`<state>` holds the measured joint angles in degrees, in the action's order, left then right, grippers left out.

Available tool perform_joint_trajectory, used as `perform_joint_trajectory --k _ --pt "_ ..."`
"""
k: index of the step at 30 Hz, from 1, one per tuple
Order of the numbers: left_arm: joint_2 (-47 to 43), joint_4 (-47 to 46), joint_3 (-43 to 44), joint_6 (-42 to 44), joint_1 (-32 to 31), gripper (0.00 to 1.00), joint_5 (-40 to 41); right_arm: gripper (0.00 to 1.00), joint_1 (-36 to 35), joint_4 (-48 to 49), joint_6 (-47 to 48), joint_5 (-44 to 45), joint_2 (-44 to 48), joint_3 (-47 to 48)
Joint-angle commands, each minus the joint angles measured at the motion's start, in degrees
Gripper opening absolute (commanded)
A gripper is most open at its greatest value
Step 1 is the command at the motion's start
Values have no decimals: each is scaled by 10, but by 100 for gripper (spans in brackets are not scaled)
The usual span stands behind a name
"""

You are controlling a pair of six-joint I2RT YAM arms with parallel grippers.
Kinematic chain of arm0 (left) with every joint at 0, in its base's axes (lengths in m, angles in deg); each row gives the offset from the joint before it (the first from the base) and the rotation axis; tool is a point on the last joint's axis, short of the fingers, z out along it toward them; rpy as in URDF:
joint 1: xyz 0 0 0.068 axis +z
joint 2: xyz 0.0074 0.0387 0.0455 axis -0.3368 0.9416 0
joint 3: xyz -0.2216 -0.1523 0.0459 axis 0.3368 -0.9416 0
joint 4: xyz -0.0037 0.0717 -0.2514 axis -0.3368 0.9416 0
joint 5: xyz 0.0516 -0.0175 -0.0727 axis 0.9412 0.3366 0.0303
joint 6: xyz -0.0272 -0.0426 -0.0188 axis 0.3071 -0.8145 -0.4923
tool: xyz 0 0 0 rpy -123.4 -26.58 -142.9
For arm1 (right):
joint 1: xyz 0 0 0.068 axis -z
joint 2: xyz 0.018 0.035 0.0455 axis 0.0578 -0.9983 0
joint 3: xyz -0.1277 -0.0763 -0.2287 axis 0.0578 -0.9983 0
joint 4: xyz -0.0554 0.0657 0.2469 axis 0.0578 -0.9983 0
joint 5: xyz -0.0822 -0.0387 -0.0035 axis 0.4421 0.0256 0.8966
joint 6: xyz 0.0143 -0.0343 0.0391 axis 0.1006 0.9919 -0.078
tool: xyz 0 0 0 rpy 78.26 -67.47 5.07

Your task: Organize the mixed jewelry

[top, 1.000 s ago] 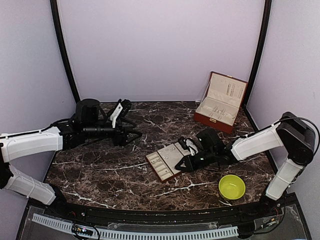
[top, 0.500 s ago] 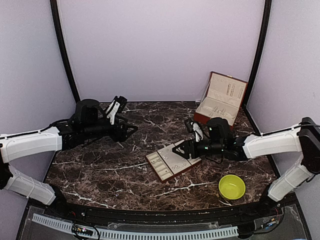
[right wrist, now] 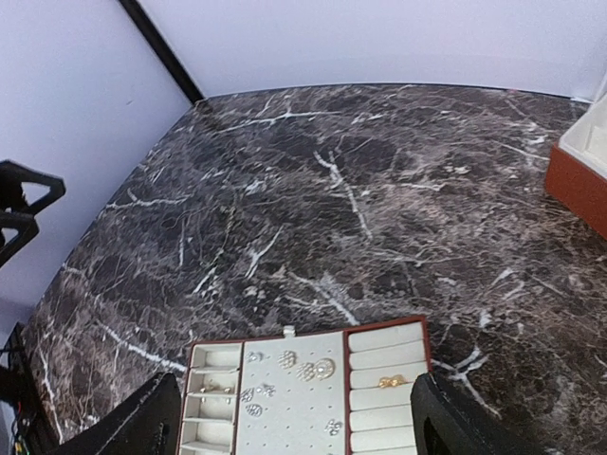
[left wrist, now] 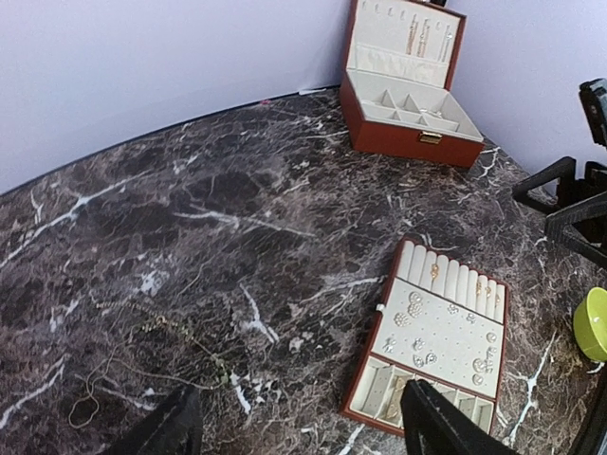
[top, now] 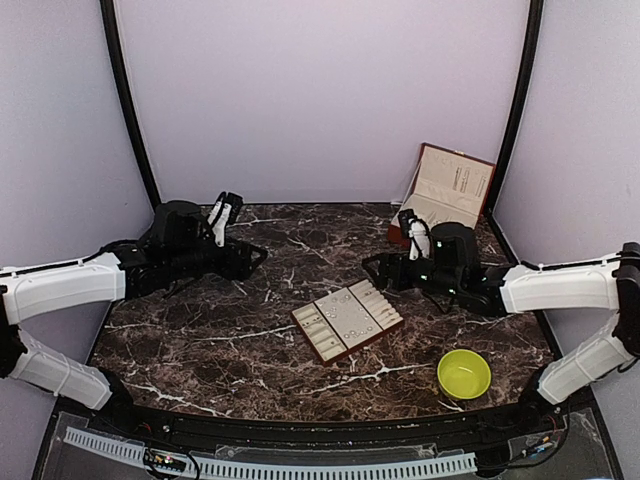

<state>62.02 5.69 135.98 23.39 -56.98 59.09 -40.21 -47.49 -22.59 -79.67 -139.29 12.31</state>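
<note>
Handling of the mixed jewelry is judged to be delicate. The thin chain [left wrist: 156,327] looks light and limp, likely to tangle or slip, so it would best be pinched where its strands bunch rather than at a single strand. The studs [left wrist: 417,308] are tiny, hard and easily flicked away, and would best be nipped at the head with the fingertips.

In the left wrist view the chain is seen spread on the marble table [left wrist: 237,190], at about ten o'clock of the left gripper [left wrist: 303,431], near its left-hand finger [left wrist: 171,431] but untouched. The studs are set on the pad of the compartment tray [left wrist: 375,322], at about two o'clock of that gripper and apart from it. In the right wrist view they lie at twelve o'clock of the right gripper [right wrist: 294,417], just ahead of the gap. Both grippers are spread wide and nothing is held by either
</note>
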Motion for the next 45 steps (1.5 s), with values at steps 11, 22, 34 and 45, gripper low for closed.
perform_joint_trajectory --k 11,22,34,45 --pt "-9 166 -43 -169 64 75 55 93 42 103 48 120 32 -57" --pt "-43 185 -127 -280 105 74 38 91 107 82 4 63 -6 -51" --pt "-26 176 -126 -245 151 74 16 83 144 -59 2 94 -45 18" --pt "36 206 7 -101 191 74 -25 78 257 -228 -16 155 -57 127"
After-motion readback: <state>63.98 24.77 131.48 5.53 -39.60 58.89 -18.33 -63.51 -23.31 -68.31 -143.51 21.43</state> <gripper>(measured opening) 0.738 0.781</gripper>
